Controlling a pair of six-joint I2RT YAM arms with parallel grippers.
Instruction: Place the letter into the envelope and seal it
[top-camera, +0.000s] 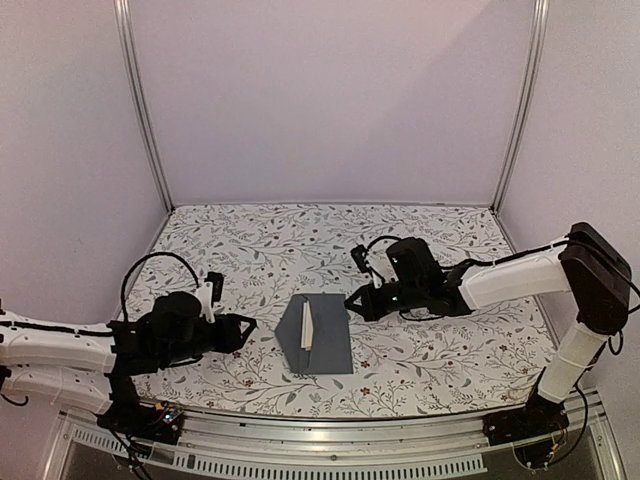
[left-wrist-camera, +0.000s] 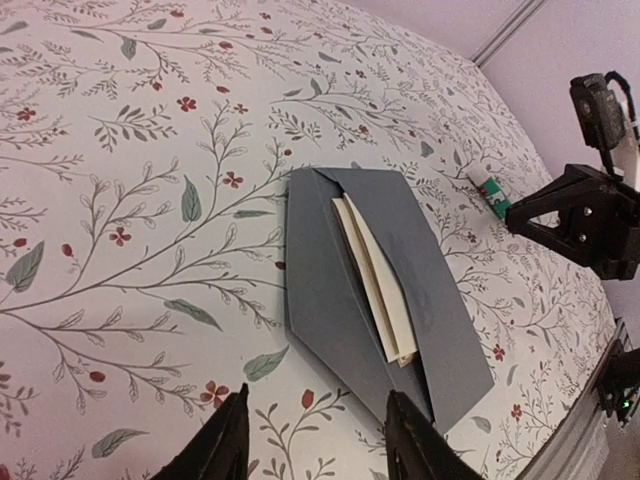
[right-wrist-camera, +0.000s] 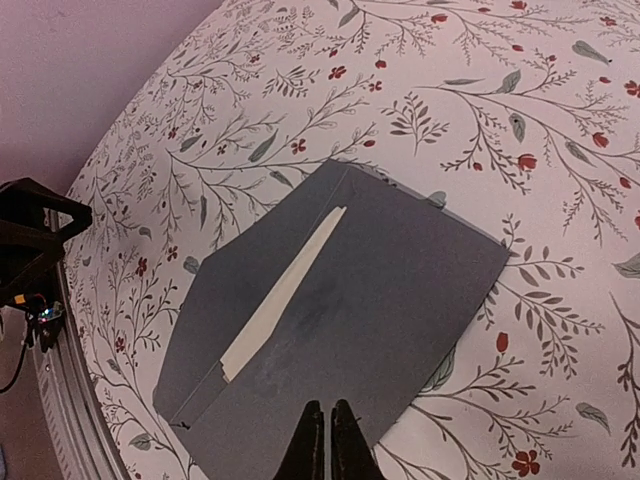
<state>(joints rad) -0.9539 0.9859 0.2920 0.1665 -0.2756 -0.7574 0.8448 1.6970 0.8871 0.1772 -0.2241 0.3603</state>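
Observation:
The dark slate-grey envelope (top-camera: 322, 335) lies flat on the floral cloth, its flap open toward the left. The tan letter (top-camera: 306, 325) is tucked inside, with only a pale strip showing at the mouth. The left wrist view shows the envelope (left-wrist-camera: 325, 290) and the letter's folded edge (left-wrist-camera: 375, 285). My left gripper (left-wrist-camera: 318, 400) is open and empty, just short of the flap's point. In the right wrist view my right gripper (right-wrist-camera: 328, 420) is shut and empty, its tips over the near edge of the envelope (right-wrist-camera: 380, 300). The letter strip (right-wrist-camera: 285, 290) runs along the mouth.
A small teal-white tube (left-wrist-camera: 490, 190) lies on the cloth beyond the envelope, near my right gripper (left-wrist-camera: 580, 215). The table's metal front rail (top-camera: 320, 430) runs along the near edge. Walls close the back and sides.

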